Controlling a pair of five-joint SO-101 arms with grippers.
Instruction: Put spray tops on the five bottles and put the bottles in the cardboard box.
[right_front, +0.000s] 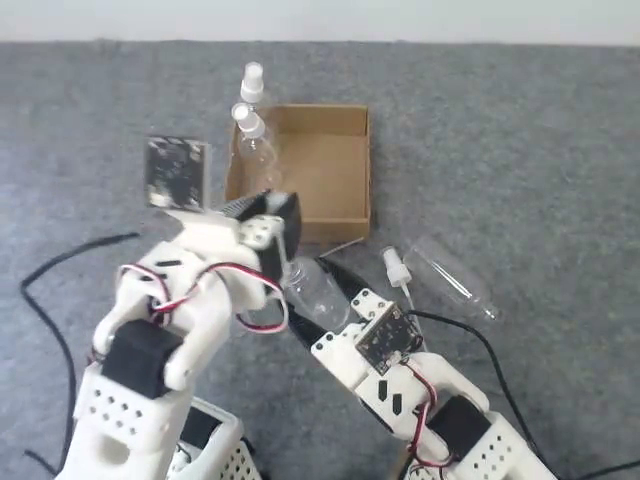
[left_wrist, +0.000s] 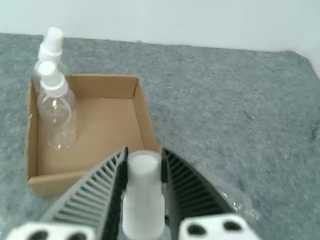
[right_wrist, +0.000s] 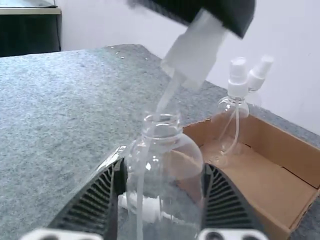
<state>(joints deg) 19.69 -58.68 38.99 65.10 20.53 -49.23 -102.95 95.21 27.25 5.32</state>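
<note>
Clear bottle (right_wrist: 165, 150) within right gripper (right_wrist: 163, 166)

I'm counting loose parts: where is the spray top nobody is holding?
In the high view, the loose spray top lies on the mat on the right side, beside the lying bottle, near the front right corner of the cardboard box.
</note>
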